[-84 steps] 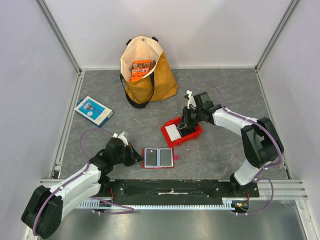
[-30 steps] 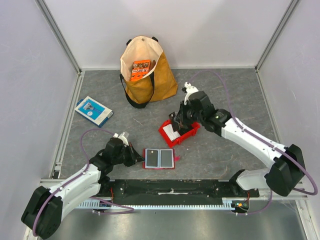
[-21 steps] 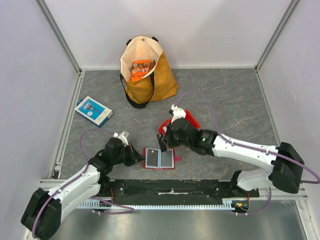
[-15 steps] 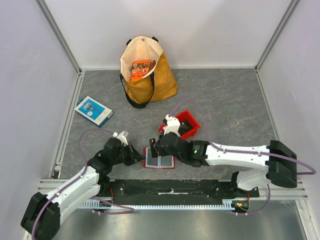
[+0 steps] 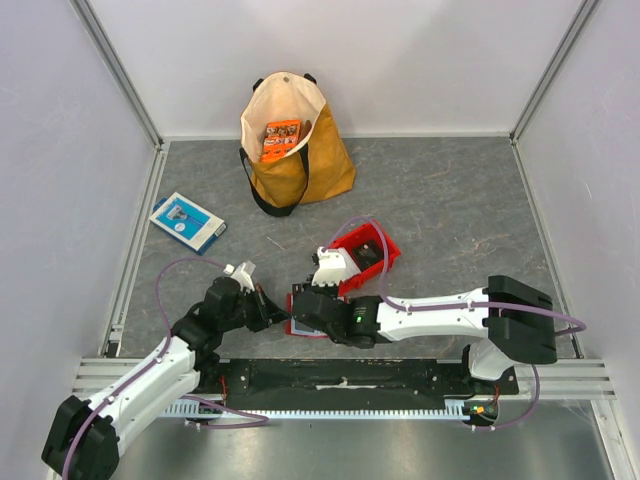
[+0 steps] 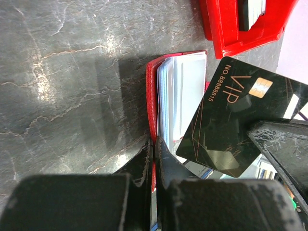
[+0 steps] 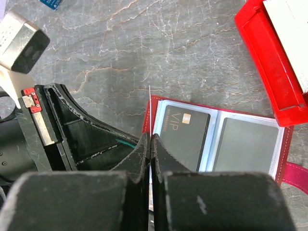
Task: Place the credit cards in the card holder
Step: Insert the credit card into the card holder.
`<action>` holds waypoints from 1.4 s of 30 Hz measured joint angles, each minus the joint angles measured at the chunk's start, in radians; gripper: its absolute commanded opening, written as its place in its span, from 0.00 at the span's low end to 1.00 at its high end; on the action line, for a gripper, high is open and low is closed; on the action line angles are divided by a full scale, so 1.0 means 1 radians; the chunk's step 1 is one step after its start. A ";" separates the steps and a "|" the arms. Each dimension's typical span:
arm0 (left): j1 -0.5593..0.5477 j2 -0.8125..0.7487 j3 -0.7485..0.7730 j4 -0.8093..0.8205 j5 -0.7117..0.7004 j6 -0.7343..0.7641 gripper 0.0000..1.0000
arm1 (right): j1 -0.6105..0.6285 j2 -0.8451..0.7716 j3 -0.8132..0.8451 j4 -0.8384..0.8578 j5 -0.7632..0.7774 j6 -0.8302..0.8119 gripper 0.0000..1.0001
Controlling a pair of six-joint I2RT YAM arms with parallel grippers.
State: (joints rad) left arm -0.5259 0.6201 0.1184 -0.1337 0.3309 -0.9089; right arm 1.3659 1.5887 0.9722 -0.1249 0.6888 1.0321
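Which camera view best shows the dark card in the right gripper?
The left wrist view: the dark card faces it, VIP print legible. The right wrist view catches only its thin edge; in the top view the right arm hides it.

Your holder (image 7: 245,144) lies open and flat: red, with two clear pockets side by side and a pinkish tab sticking out at its right edge. Its left pocket shows a black VIP card (image 7: 185,137); the right one shows plain grey. Your left gripper (image 6: 154,147) pinches the holder's left edge. Your right gripper (image 7: 150,142) pinches a second black card (image 6: 231,125), marked VIP with a gold chip, tilted over the holder's left half; you can't tell whether they touch. The other cards (image 7: 294,38), a whitish stack, sit in the bin (image 7: 262,53) nearby.
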 measured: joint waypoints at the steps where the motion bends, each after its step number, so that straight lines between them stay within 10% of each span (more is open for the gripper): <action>1: 0.000 -0.001 0.000 0.000 0.001 0.000 0.02 | 0.000 0.000 0.002 0.002 0.003 0.001 0.00; 42: 0.000 -0.008 0.000 -0.014 0.003 0.000 0.02 | 0.000 0.043 0.069 -0.152 0.055 -0.013 0.00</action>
State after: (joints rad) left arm -0.5259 0.6125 0.1184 -0.1482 0.3340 -0.9085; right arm 1.3663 1.6314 1.0416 -0.2771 0.7437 1.0191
